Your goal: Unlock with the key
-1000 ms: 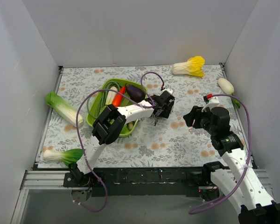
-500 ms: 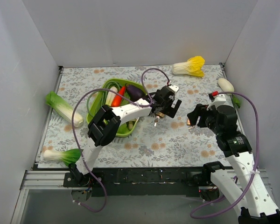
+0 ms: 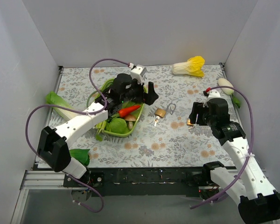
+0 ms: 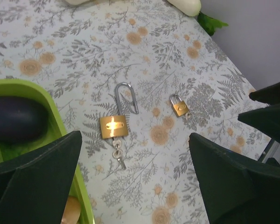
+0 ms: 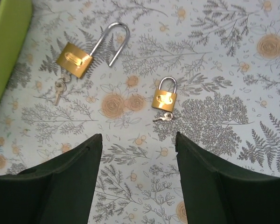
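I see a lab test cell, not a home: plain grey walls (image 3: 140, 32) stand around a floral cloth (image 3: 177, 140), a metal rail (image 3: 42, 179) runs along its near edge, and toy vegetables (image 3: 190, 66) lie about.

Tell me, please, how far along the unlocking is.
Done: the big padlock lies on the table with its shackle swung open and the key in its base. In hand: nothing. The left hand and the right hand are open and above the table. Left: perhaps only the small padlock, which looks shut; I cannot tell whether it belongs to the job.
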